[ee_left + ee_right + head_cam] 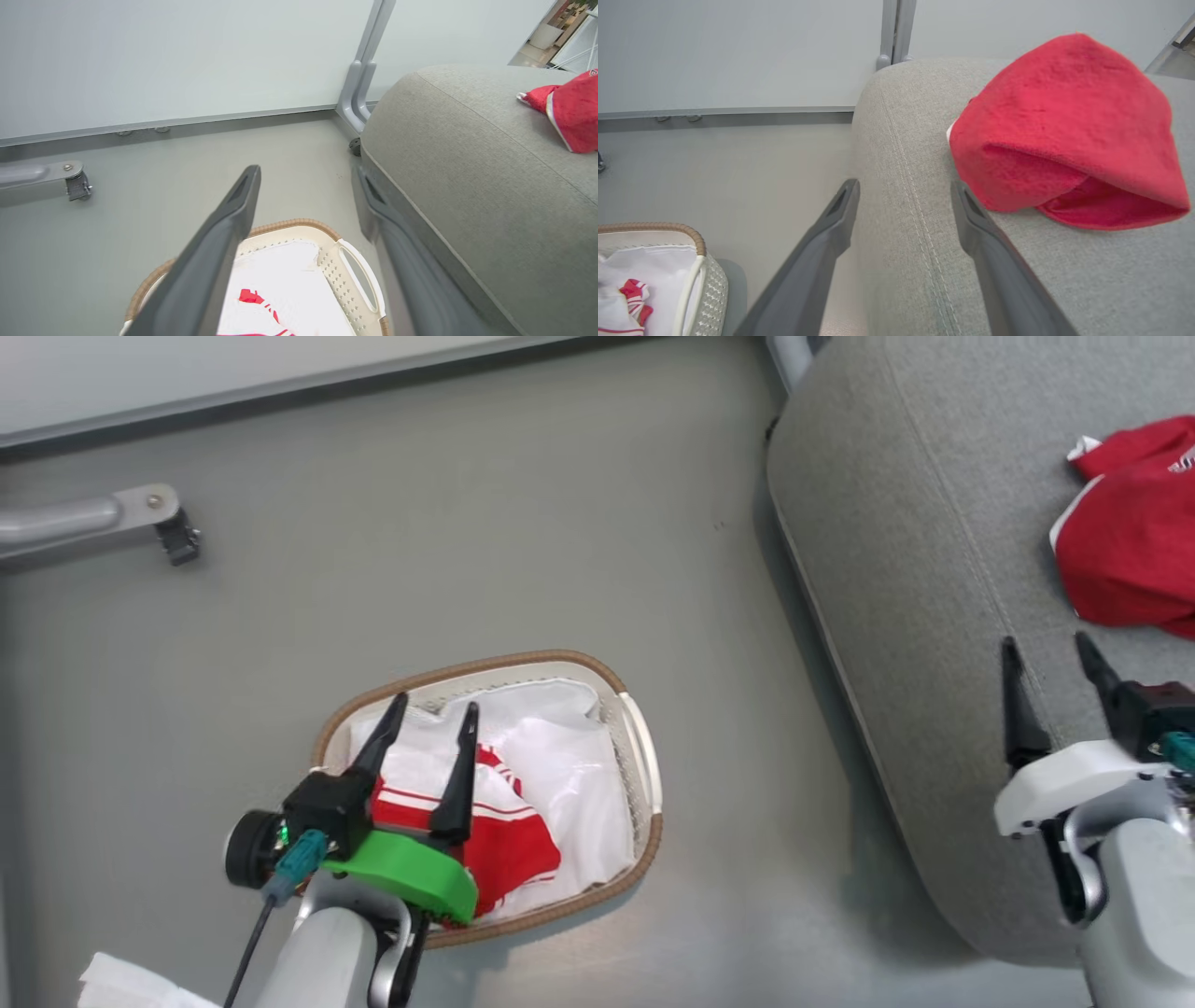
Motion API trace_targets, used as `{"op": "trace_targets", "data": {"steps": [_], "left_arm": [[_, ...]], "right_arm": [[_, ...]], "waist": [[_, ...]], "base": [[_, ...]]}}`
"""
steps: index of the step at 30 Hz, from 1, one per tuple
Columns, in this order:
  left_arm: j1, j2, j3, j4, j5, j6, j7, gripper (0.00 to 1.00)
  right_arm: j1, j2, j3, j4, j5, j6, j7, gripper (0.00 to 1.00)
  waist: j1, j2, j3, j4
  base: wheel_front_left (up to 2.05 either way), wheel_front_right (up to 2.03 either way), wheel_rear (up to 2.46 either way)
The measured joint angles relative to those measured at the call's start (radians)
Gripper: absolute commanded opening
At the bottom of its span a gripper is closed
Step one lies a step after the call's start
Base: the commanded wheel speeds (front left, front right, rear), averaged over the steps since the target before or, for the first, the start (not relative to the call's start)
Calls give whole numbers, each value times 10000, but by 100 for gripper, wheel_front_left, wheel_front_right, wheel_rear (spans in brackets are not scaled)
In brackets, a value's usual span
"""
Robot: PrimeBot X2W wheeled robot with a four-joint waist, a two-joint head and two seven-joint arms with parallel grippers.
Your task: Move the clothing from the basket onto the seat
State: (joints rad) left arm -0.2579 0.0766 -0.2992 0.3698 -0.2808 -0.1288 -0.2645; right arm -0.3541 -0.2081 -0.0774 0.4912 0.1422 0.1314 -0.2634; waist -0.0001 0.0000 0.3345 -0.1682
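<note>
A red garment with white stripes [504, 845] lies in the white basket [644, 756] on its white liner. My left gripper [437, 709] hovers above it, open and holding nothing; its fingers [224, 242] frame the basket [357, 275] from above. A second red garment [1134, 537] rests on the grey seat [896, 569] at the right. My right gripper [1046, 649] stands open over the seat's front edge, just short of that garment [1069, 130], with nothing between its fingers [831, 233].
The basket stands on grey floor left of the seat. A grey metal leg with a caster [173, 537] reaches in at the left, and a wall base [280, 387] runs along the back. A white cloth corner [121, 985] shows at the bottom left.
</note>
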Motion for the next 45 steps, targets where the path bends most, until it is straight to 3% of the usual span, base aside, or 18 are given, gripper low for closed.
{"op": "trace_targets", "data": {"steps": [14,24,34,45], "left_arm": [[561,-251,2034,272,261,171,0,100],[1096,-261,2190,171,144,437,0,100],[2034,-267,2002,81,182,456,0,100],[2369,-267,1795,-23,173,437,0,100]], "right_arm": [[5,1185,1546,-387,44,0,0,100],[529,1524,1755,-673,-86,0,0,100],[1786,1586,1551,-702,23,-2,0,100],[2005,1590,1605,-740,174,-2,0,100]], "waist": [[0,0,-958,1491],[0,0,-1647,1968],[0,0,-2474,2098],[0,0,-2654,2039]], "base": [[0,0,0],[0,0,0],[0,0,0],[0,0,0]]}}
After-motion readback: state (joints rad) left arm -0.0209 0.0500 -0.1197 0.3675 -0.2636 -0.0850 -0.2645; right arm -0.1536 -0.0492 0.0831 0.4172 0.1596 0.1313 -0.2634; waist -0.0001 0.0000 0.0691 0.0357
